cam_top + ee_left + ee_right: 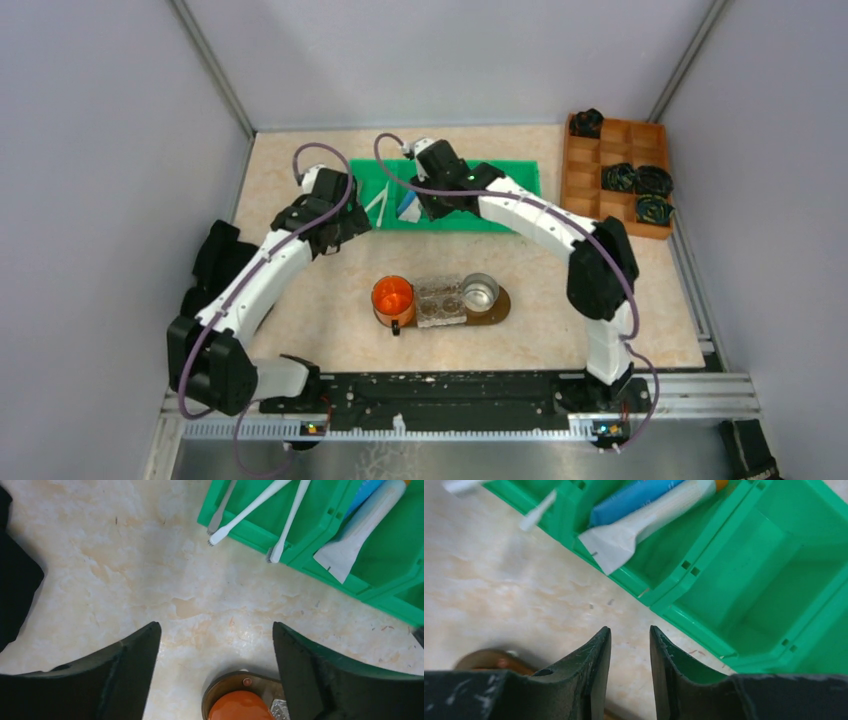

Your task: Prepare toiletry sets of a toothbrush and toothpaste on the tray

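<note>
The worktop (330, 300) is a pale, marbled, smooth surface, and everything stands on it. At its far side lies the green bin (522, 175), of hard glossy plastic with straight walls and deep compartments. To the right is the orange-brown box (583, 185), also divided into compartments, some with dark bundles in them.

The tray (500, 308), a flat dark wooden board with rounded ends, lies near the middle between both arms, I think so that either arm can reach it. It carries an orange cup (393, 298) and a metal cup (481, 292), but no set yet.

Your left end effector (216, 627) hovers over bare worktop with its fingers spread wide and nothing between them. Your right end effector (630, 630) hangs at the near edge of the bin, with only a narrow gap and pinching nothing.

The white tube (360, 525), soft with a flat crimped tail, lies slanted beside the blue tube (634, 497) in one compartment. The slim toothbrushes (250, 510) lie in the next compartment to the left, their heads hanging over the near wall, which probably makes them easier to take.
</note>
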Robot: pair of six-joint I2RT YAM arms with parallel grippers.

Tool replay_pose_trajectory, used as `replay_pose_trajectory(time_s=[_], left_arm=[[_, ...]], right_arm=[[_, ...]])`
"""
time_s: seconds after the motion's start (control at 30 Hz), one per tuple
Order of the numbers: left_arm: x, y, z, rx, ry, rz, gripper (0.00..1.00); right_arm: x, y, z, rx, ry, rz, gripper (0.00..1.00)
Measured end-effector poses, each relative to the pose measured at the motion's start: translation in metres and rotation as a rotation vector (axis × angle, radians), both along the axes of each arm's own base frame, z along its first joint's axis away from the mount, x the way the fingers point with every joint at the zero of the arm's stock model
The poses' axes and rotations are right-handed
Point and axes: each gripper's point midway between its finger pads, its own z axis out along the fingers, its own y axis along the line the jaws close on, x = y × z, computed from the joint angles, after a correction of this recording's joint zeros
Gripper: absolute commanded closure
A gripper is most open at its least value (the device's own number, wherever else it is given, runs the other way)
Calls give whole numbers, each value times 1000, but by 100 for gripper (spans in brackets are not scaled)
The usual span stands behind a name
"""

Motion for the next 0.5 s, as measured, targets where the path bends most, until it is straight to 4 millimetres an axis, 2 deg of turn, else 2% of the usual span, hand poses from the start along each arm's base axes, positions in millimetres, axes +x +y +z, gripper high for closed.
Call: replay_pose_trajectory(time_s=[0.1,0.17,0.3,0.4,0.5], left_arm=[[-6,1,1,-9,-32,-35,4],[-10,2,6,-13,-57,-52,3],[-7,1,19,-23,-114,-78,3],[-4,1,18,-19,-113,-85,2],[-4,4,15,-20,-108,-75,1]], right_arm=[[7,-4,-42,-142,-8,56,66],[7,-16,-63,-239,-37,89,66],[11,-27,-78,-350,-107,136,57],[18,-26,-82,-382,-169,166,50],[25,-22,-82,-388,-223,194,50]])
